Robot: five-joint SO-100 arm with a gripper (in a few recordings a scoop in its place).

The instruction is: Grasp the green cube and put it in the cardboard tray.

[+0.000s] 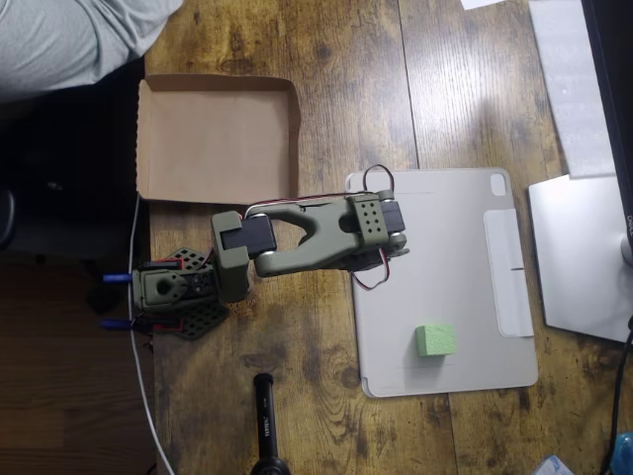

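The gripper sits at the far end of the olive-green arm, seen from directly above, and its fingers are hidden under the wrist block and the servo housing, so I cannot tell how far the jaws stand apart. Nothing shows between them, and no object can be seen touching them. Red and black wires loop out around the wrist.

Taking the grey tablet as the landmark: the gripper end hangs over the tablet's upper-left corner in the overhead view. The green cube rests on the tablet's surface, in its lower middle part, well apart from the gripper and below and to the right of it. The cube lies flat, with bare grey surface on all its sides.

The cardboard tray lies on the wooden table, up and to the left of the tablet, with a strip of bare wood between them. Its floor is bare brown cardboard, with low rims along its edges. The arm's base stands left of the tablet, just below the tray's lower-left corner, and the arm's links reach from it rightward toward the tablet.

A black cylindrical object stands at the bottom edge, below and left of the tablet. A silver laptop lies just right of the tablet. A person's grey sleeve shows at the top left corner.
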